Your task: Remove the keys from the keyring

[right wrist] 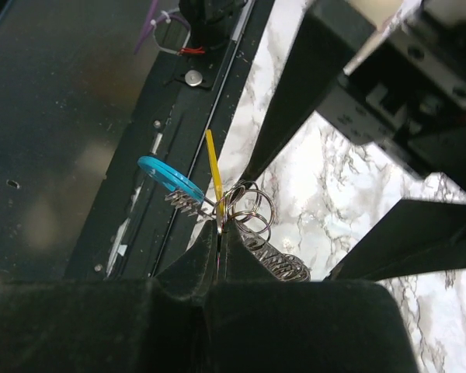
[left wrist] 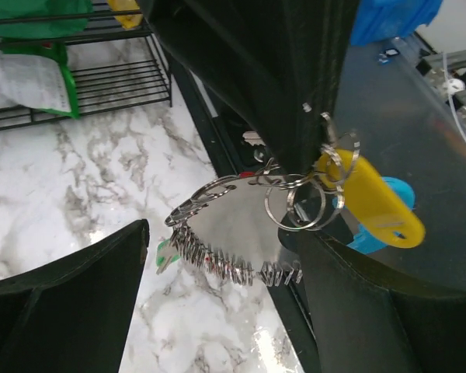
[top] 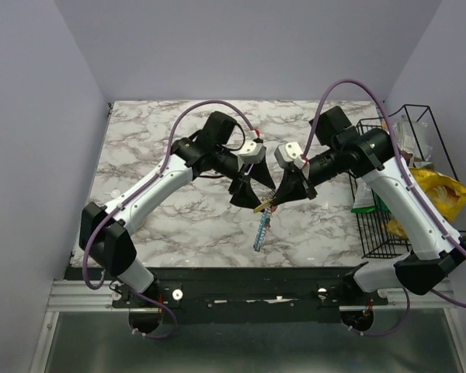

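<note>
The right claw (right wrist: 217, 237) is pressed together on the keyring (left wrist: 303, 203), a bunch of wire rings, and holds it up over the near edge of the marble table (top: 163, 155). From it hang a yellow tag (left wrist: 373, 198), a blue tag (left wrist: 382, 233), a metal clip (left wrist: 210, 196) and a spring coil (left wrist: 217, 260). From where I stand I can't pick out a plain key blade, so the keys may be the coloured pieces. The left claw (top: 255, 193) stands spread wide just beside the bunch, one finger on either side of the dangling coil, touching nothing. I'd say its next job is to close on a single hanging piece, most likely the yellow tag, low down and clear of the rings. Then it can work that piece round its ring while the right claw keeps the bunch steady. The trouble is crowding, since rings, clip and coil overlap and a careless pinch would take two at once. The right claw's own fingers also cover the top of the bunch. The wire rack (top: 408, 106) with a yellow bag (top: 439, 190) and a green bag (left wrist: 31, 85) sits well off to the right, out of the way.
</note>
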